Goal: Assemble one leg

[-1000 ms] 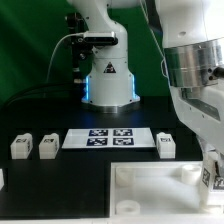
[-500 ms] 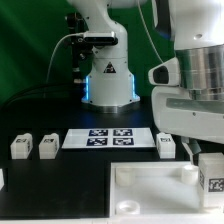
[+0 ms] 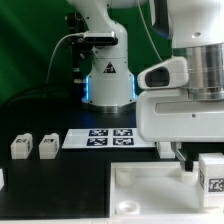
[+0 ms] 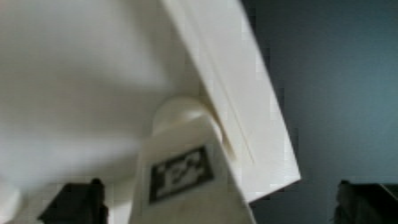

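A leg [image 3: 211, 172], a white block with a tag on its face, stands at the near right corner of the large white tray-like piece [image 3: 150, 190]. My gripper [image 3: 200, 150] hangs right over this leg, and its big white hand fills the exterior view's right. In the wrist view the same leg [image 4: 178, 165] stands between my two dark fingers [image 4: 71, 203]. There is a gap on each side, so the gripper [image 4: 217, 205] looks open. Two more legs [image 3: 21, 146] [image 3: 47, 146] stand at the exterior view's left.
The marker board [image 3: 105, 137] lies behind the tray-like piece, partly hidden by my hand. Another white block [image 3: 2, 178] is cut off at the left edge. The robot base [image 3: 108, 85] stands at the back on the black table.
My hand has turned in place. It now hides the leg that stood right of the marker board. The tagged leg at the right stays in place.
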